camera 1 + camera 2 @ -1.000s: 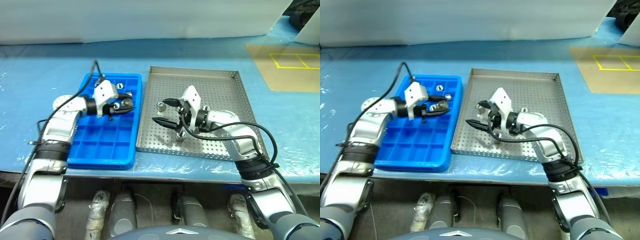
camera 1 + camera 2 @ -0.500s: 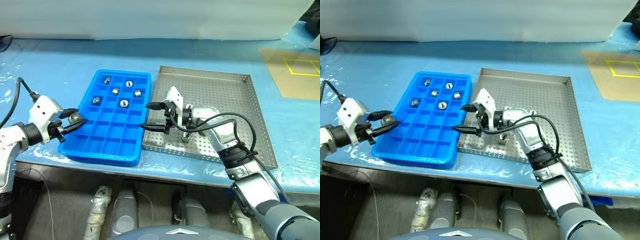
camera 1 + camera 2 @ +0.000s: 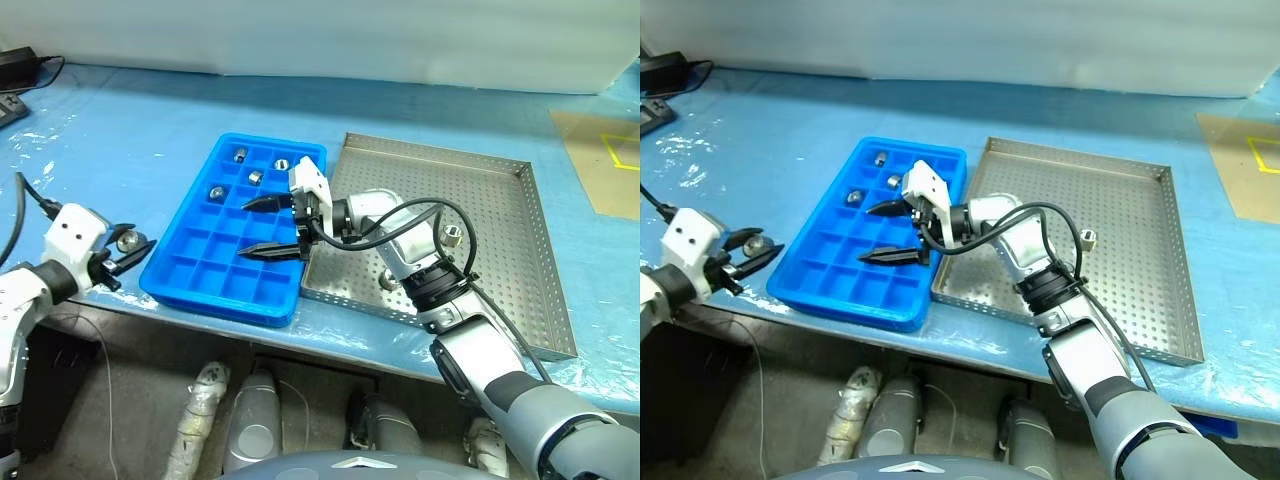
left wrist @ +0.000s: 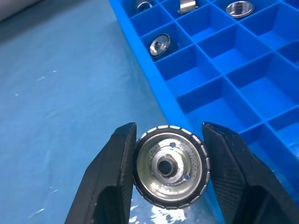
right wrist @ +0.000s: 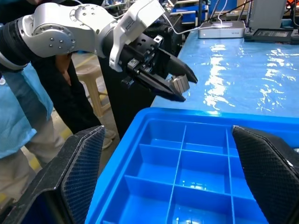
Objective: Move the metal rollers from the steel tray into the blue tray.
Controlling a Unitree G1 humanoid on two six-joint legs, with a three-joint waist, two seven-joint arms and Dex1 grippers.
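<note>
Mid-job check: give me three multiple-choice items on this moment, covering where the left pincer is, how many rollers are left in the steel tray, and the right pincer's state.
1. The left pincer is:
A. over the steel tray
B. over the table, left of the blue tray
C. over the blue tray's compartments

2. Rollers lying in the steel tray:
A. none
B. five
C. two

3. The right pincer is:
A. open and empty
B. shut on a roller
C. shut and empty

Answers:
1 B: the left pincer, shut on a metal roller, hangs off the blue tray.
2 C: two rollers lie on the steel tray.
3 A: the right pincer has its fingers spread with nothing between them.
</note>
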